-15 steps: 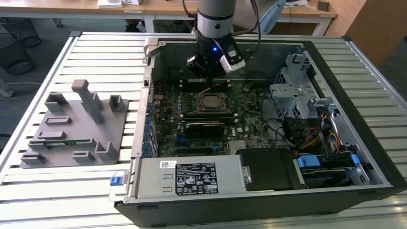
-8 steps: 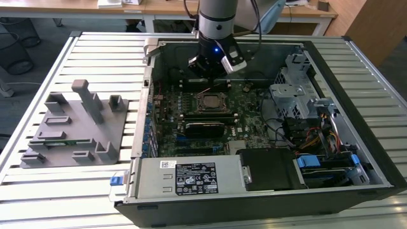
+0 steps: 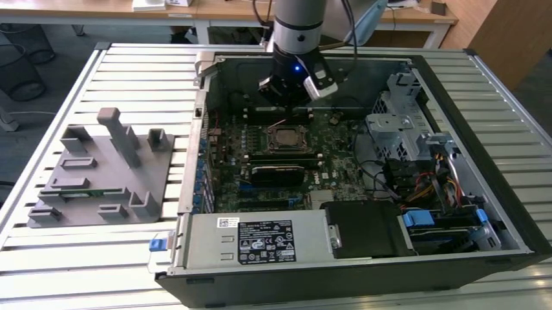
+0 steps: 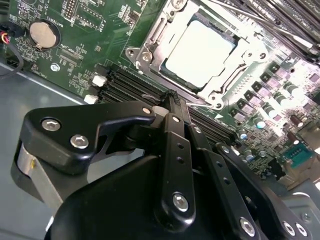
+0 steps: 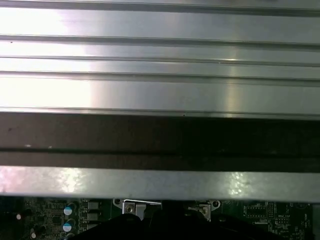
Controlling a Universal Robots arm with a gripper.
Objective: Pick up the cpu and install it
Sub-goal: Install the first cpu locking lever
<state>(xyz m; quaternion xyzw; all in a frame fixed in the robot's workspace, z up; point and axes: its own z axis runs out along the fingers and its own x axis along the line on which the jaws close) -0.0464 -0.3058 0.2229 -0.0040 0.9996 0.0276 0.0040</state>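
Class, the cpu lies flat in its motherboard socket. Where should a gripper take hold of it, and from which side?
Probably by two opposite thin edges, coming straight down from above. The cpu lies level with its flat silvery top facing up, and the socket's metal frame hems it in closely, so a sideways approach looks blocked.

Power supply [image 3: 250, 240] label [image 3: 265, 241]: black with white print and symbols, too small to read.
Small sticker [image 3: 227, 222] on the same unit: white, not readable.
Motherboard [image 4: 90, 55]: fine white print beside the coin battery [image 4: 44, 33] and the slots, too fine to tell for sure.
cpu [image 4: 199, 52] top: washed out bright, no marking readable.
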